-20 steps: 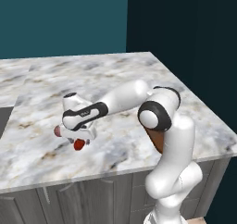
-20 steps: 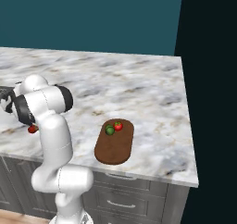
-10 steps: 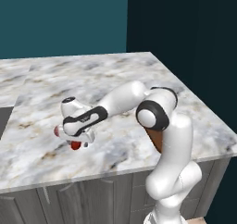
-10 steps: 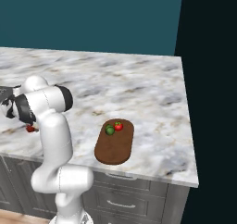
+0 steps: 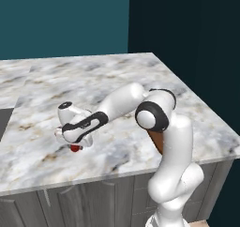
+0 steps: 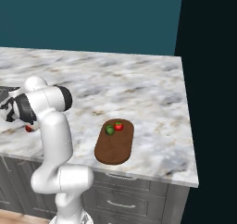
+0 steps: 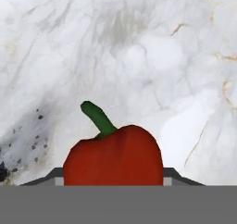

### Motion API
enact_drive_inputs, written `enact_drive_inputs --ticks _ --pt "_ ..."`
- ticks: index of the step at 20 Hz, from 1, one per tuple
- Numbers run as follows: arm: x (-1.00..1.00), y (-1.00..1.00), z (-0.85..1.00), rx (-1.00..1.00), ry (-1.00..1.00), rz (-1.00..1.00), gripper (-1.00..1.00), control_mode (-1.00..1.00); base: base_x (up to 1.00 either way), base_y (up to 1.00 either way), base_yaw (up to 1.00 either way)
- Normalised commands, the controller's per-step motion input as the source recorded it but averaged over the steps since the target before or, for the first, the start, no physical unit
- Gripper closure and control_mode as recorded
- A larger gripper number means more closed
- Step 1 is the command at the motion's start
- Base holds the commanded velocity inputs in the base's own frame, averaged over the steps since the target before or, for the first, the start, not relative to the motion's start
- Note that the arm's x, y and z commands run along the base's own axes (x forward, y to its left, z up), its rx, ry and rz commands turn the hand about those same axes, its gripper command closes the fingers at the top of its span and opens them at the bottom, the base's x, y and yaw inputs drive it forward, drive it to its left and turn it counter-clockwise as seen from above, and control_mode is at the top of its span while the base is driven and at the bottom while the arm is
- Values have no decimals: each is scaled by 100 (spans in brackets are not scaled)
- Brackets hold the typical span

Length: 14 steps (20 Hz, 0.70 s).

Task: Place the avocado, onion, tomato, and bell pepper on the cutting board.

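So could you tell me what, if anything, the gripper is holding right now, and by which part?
The gripper is shut on the bell pepper, gripping its red body low on the two sides; the green stem sticks up free.

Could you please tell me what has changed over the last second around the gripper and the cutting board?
The gripper has closed on the bell pepper, which sits low against the marble counter at the arm's left; the arm itself moved a little down and to the left. The avocado and tomato stayed on the cutting board, which has not shifted.
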Motion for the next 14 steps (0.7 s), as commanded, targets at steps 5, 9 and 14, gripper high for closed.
enact_drive_inputs --ticks 5,9,14 --pt "-9 -68 35 0 -1 0 100 -100 0 0 0" --pt "-8 -93 33 1 -9 0 100 -100 0 0 0" --pt "-4 -95 26 0 -4 -2 100 -100 0 0 0"
